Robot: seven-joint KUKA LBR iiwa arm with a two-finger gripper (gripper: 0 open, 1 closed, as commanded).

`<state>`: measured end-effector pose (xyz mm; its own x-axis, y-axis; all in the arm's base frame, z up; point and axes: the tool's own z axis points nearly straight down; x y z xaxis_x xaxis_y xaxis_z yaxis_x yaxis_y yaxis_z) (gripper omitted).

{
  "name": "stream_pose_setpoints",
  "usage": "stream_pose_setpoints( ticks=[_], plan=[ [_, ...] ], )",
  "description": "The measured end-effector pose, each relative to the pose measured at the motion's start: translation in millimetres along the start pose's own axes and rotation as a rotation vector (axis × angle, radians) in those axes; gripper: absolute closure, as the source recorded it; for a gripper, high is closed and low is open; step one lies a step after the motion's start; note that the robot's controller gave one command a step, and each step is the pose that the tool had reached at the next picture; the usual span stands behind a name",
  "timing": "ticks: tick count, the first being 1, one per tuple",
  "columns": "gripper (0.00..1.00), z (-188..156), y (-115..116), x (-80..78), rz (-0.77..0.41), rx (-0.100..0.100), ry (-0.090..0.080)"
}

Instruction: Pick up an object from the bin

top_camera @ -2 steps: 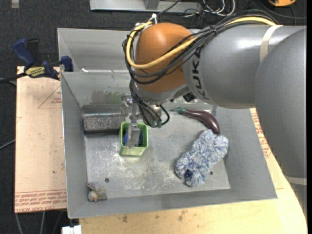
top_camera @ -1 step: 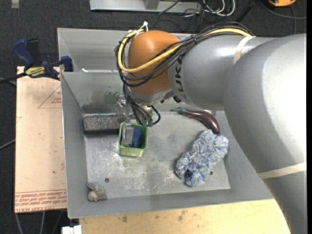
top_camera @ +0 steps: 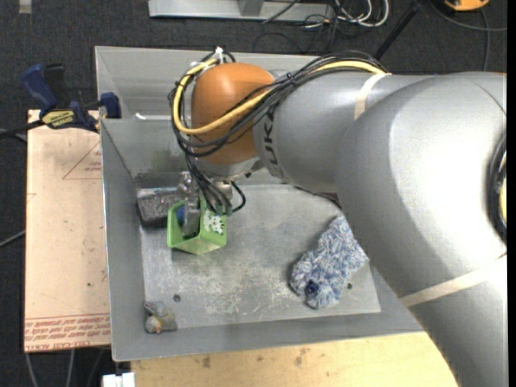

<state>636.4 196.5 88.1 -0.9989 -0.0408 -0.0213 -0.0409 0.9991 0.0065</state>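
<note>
Camera view: hand (top_camera: 194,214) low on the green box (top_camera: 192,242) at the bin's (top_camera: 242,290) left, grip state unclear.

Green box (top_camera: 208,242), blue-and-white mottled cloth (top_camera: 329,264)

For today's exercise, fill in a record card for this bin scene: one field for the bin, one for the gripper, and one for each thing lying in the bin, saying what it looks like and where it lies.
bin: grey metal, sloped walls, scuffed floor
gripper: lowered onto the green box, in the bin's left half
green box: small, bright green, one white patterned side, on the floor left of middle
grey block: dark grey, just left of the green box, by the left wall
cloth: blue and white, fuzzy, crumpled, on the right of the floor, apart from the rest
small lump: brownish grey, alone in the floor's lower left corner
</note>
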Motion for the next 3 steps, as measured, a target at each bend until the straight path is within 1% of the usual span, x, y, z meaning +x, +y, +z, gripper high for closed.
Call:
stream_pose_setpoints(
  ticks=[1, 2, 3],
  plan=[
    [1.0, 0.0, -0.1, 0.0, 0.0, 0.0, 0.0],
    [1.0, -0.2, -5.4, 5.7, -0.026, -0.009, -0.017],
    [1.0, -0.7, -8.6, 4.2, -0.049, -0.013, -0.013]
  ],
)
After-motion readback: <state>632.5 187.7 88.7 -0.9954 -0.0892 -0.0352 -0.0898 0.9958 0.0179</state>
